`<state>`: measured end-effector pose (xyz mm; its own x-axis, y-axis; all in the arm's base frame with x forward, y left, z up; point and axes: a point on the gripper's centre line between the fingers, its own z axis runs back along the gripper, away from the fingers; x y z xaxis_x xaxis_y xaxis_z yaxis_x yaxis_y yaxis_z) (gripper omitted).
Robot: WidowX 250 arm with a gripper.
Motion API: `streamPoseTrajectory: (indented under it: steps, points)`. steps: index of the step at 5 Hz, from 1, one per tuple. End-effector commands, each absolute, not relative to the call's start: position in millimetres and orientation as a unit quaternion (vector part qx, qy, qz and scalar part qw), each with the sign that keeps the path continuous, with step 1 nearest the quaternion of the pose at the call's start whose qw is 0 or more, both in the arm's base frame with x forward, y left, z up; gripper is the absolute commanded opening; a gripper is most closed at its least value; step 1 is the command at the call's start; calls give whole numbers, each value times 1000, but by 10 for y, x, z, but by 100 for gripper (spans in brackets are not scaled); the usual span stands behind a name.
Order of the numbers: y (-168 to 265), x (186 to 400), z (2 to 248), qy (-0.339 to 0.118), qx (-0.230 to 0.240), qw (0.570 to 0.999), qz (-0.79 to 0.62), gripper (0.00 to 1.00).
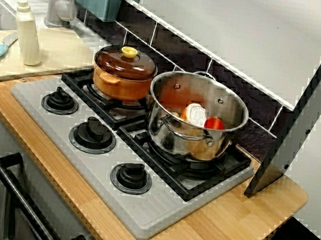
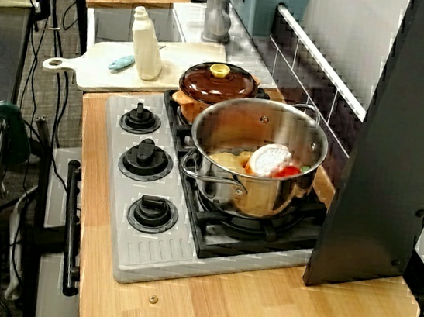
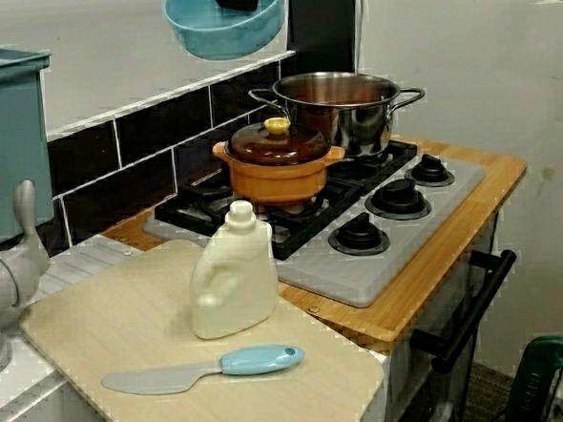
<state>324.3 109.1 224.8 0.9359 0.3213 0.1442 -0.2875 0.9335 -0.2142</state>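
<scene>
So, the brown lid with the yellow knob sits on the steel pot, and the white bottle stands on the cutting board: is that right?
Not quite. The brown lid sits on the orange pot; the steel pot beside it is open. The view from the sink end shows this. The white bottle does stand on the cutting board.

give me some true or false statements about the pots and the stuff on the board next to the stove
The orange pot is covered. True.
The steel pot is empty. False: it holds toy food.
The white bottle lies on its side. False: it stands upright on the cutting board.
A blue-handled knife lies on that board. True.
A blue bowl hangs in the air. True.
</scene>
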Motion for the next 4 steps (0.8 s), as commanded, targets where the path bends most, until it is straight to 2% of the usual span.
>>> streamPoseTrajectory:
  steps: [1,2,3,4]
  points:
    - [1171,3252,2431,-101,-101,980,141,0]
    - [1121,3284,2416,-132,-53,976,163,0]
    - [1012,3327,2382,-183,16,965,190,0]
    - [957,3351,2357,-205,47,956,203,0]
